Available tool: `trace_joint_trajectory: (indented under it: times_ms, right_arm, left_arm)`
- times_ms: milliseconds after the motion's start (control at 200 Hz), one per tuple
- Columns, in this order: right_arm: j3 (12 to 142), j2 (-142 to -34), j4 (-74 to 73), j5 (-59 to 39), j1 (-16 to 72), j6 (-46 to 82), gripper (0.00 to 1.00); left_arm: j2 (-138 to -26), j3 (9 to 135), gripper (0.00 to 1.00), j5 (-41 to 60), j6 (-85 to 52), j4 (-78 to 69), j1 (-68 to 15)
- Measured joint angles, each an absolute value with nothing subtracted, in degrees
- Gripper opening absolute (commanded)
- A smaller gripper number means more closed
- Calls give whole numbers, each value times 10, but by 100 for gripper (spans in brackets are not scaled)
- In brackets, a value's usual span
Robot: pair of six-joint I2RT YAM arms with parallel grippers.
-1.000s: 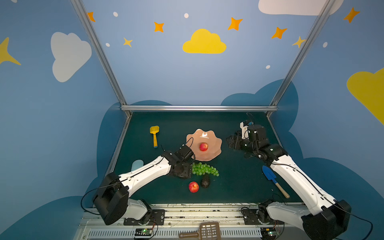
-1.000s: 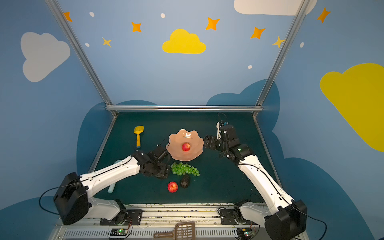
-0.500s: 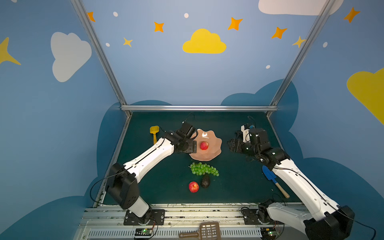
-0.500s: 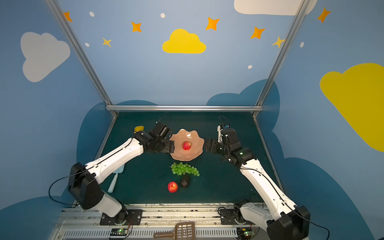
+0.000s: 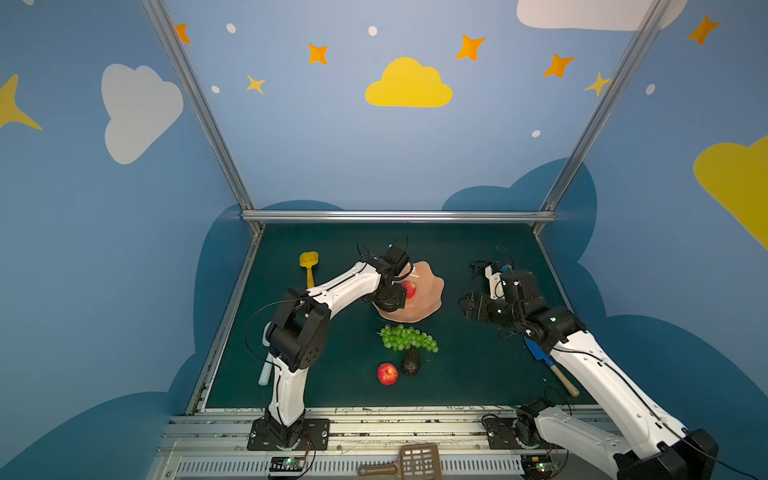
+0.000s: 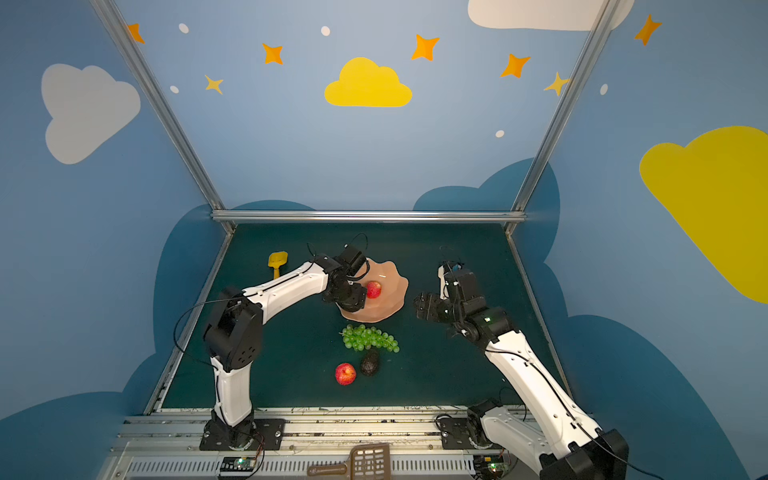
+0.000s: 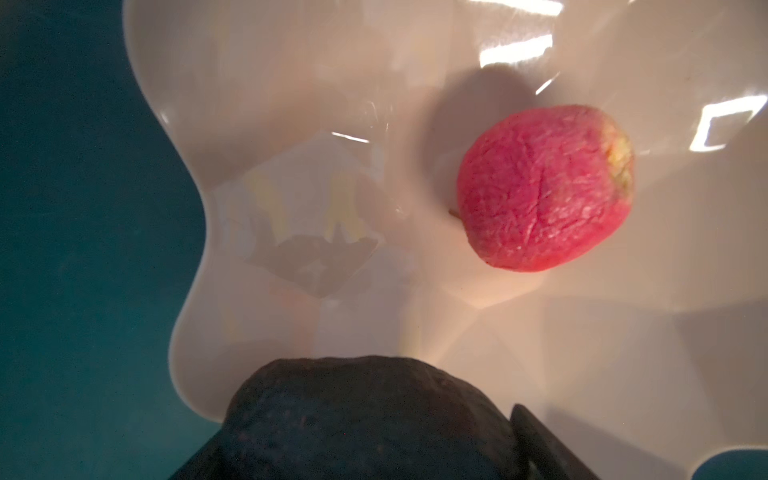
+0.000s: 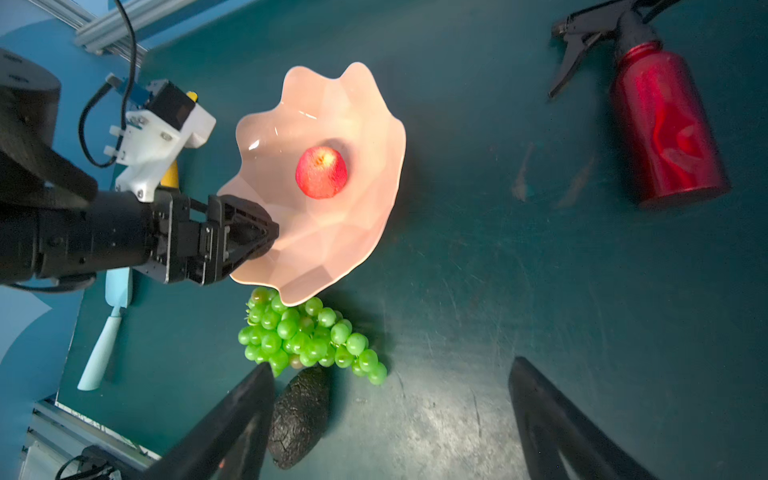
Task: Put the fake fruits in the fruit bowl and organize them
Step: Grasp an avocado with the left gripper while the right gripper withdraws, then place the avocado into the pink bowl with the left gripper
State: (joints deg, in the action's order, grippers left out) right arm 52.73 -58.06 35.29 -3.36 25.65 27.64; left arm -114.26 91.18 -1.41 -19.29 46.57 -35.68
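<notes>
Shifts left gripper [image 8: 266, 232] from beside the bunch of light-green grapes [image 8: 307, 336] to the rim of the glossy peach-pink scalloped bowl [image 8: 332, 241], with jaws clenched on a dark bumpy avocado [image 7: 365, 419] short of the red apple [image 7: 544, 187] inside; keeps right gripper [image 8: 390, 363] spread and empty; calls for release next.

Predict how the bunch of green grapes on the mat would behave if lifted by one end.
The grapes would probably droop: many small balls, sprawled loosely. Their glossy round skins look slippery, so a pinch might slide off. Lumpy and flat-lying, the bunch seems unlikely to roll.
</notes>
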Motion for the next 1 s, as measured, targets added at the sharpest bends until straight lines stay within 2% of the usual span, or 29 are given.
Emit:
trace_joint_trajectory:
  times_ms: [315, 681, 871, 1001]
  right_arm:
    - [495, -527, 389, -16, 327, 310, 86]
    - [451, -494, 419, 2, 430, 363, 85]
    - [424, -493, 411, 8, 498, 408, 84]
    - [417, -529, 387, 24, 568, 451, 84]
  left_arm:
    - [-1206, 961, 91, -7, -204, 466, -358]
    - [-1209, 995, 100, -7, -219, 476, -368]
    - [-1209, 1017, 99, -9, -226, 483, -372]
    - [-1194, 1012, 99, -33, -234, 485, -370]
